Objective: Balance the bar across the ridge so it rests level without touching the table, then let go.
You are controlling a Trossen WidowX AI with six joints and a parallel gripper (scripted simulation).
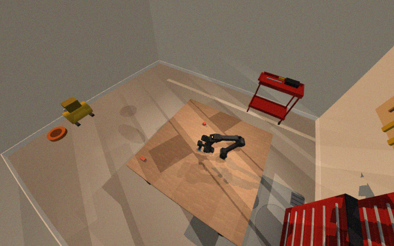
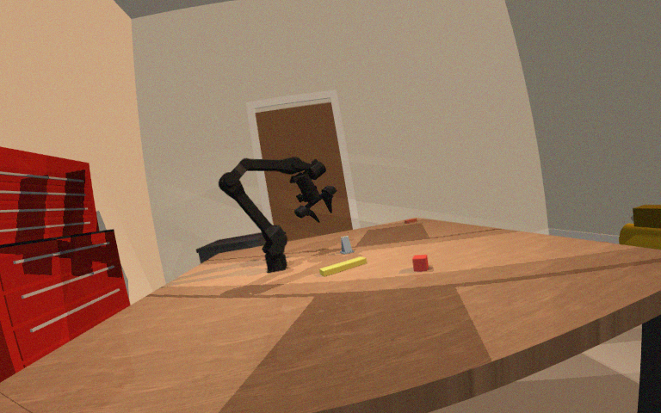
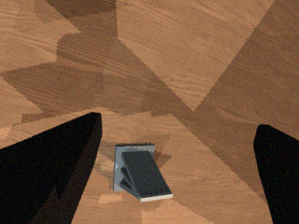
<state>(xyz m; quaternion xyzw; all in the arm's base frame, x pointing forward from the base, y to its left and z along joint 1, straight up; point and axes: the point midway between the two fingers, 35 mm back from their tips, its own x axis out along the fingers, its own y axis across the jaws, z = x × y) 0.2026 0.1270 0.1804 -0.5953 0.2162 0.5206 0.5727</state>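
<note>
The yellow bar [image 2: 342,266] lies flat on the table [image 2: 273,350] in the exterior view; in the top view the arm hides almost all of it. The ridge [image 1: 199,149] [image 2: 346,244] [image 3: 147,175] is a small grey-blue wedge on a square base, standing upright with nothing on it, behind the bar in the exterior view. My gripper [image 2: 324,217] [image 3: 181,130] is open and empty, high above the table. In the wrist view the ridge shows below, between the two black fingers and nearer the left one. The bar is out of the wrist view.
A red cube [image 1: 204,123] [image 2: 420,262] sits on the table, right of the bar in the exterior view. A flat orange-red block [image 1: 142,158] [image 2: 410,220] lies near a far table corner. A red cart [image 1: 268,107] and red tool cabinets [image 2: 58,272] stand off the table.
</note>
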